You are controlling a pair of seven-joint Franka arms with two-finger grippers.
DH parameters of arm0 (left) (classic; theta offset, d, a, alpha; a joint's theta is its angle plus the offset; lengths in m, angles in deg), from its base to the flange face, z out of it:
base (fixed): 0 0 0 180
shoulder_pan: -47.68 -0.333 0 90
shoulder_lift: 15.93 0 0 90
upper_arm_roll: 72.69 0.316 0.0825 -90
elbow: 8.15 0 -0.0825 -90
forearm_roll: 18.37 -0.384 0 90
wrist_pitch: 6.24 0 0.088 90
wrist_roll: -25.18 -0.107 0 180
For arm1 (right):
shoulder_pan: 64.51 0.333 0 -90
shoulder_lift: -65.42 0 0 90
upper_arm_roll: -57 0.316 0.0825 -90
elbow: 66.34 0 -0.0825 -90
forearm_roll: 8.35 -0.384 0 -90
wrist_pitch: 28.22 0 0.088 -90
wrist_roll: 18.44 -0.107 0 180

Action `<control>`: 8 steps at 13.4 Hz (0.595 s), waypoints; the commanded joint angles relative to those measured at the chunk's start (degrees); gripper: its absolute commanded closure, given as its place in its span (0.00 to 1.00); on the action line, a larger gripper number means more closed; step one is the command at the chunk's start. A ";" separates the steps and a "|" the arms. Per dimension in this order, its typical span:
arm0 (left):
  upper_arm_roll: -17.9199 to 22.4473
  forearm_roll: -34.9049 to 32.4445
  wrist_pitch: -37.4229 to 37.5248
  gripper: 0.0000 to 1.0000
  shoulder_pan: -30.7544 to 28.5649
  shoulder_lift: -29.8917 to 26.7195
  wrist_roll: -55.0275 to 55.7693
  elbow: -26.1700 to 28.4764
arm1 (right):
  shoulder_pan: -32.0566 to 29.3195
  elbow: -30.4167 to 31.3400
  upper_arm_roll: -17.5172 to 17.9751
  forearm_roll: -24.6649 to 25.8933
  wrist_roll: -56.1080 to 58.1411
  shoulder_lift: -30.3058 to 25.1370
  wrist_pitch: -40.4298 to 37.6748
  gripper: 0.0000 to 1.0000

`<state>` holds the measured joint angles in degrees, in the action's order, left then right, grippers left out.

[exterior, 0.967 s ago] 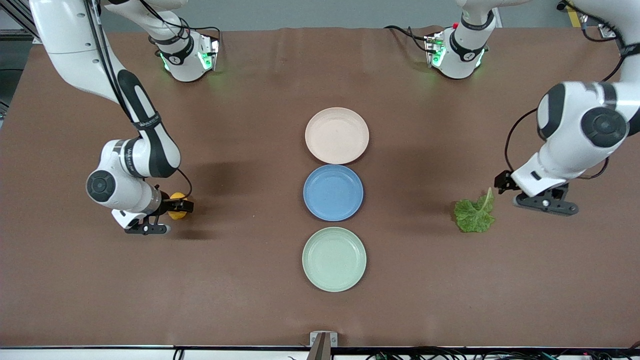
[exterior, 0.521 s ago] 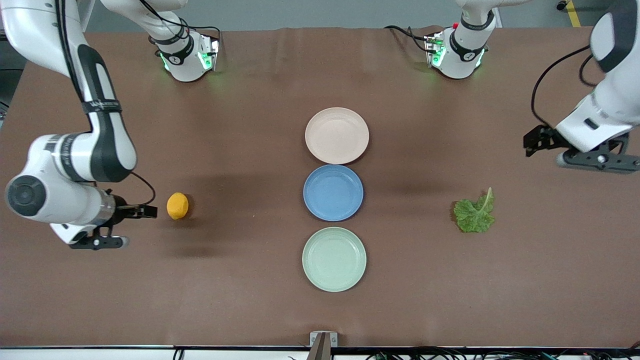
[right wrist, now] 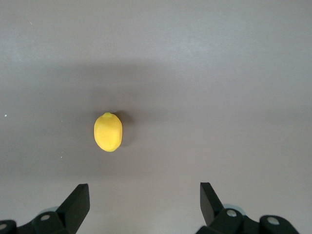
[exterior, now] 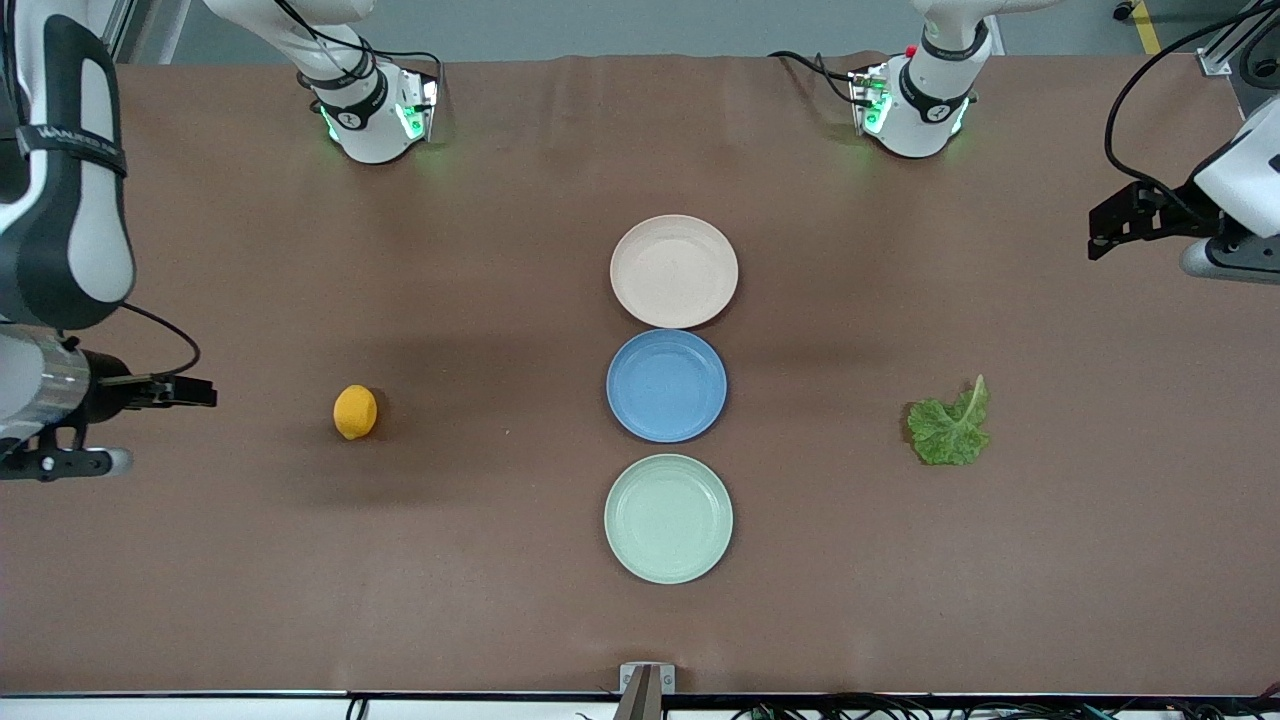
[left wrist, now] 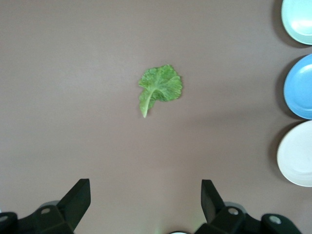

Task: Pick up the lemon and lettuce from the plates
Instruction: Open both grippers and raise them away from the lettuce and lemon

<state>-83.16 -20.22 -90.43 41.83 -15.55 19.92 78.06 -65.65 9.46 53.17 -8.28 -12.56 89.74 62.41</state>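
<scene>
The yellow-orange lemon (exterior: 355,412) lies on the bare brown table toward the right arm's end; it also shows in the right wrist view (right wrist: 108,131). The green lettuce (exterior: 948,425) lies flat on the table toward the left arm's end; it also shows in the left wrist view (left wrist: 160,87). The beige-pink plate (exterior: 673,270) and the mint green plate (exterior: 668,518) are both empty. My right gripper (exterior: 190,392) is open and empty, raised over the table beside the lemon (right wrist: 145,197). My left gripper (exterior: 1112,218) is open and empty, raised apart from the lettuce (left wrist: 145,195).
An empty blue plate (exterior: 666,385) sits between the two task plates in a row at the table's middle. The arms' bases (exterior: 375,110) (exterior: 915,100) stand along the edge farthest from the front camera. Plates show at the left wrist view's edge (left wrist: 301,87).
The right gripper rose away from the lemon and drew back toward its end of the table. The left gripper rose away from the lettuce toward its own end. Lemon and lettuce stayed put.
</scene>
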 commanded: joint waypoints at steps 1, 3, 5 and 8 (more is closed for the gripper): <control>0.54 2.11 1.05 0.00 1.27 -5.64 1.13 4.38 | -0.62 -2.85 0.49 0.64 0.19 -0.06 -2.64 0.00; 1.77 2.82 0.96 0.00 3.29 -9.07 4.37 7.99 | -0.44 -2.94 0.66 -0.58 0.10 -0.58 -3.17 0.00; 1.86 3.61 0.53 0.00 3.74 -11.53 5.61 10.98 | 0.00 -2.59 0.92 0.11 0.10 -2.60 -6.58 0.00; 2.13 3.61 -2.37 0.00 2.95 -12.95 5.44 13.10 | 0.00 1.25 0.84 -0.24 -0.07 -6.10 -6.69 0.00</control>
<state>-81.95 -18.07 -90.28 45.19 -26.45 25.30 88.38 -65.51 6.05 53.60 -8.39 -12.56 87.92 55.46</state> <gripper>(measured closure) 0.000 0.000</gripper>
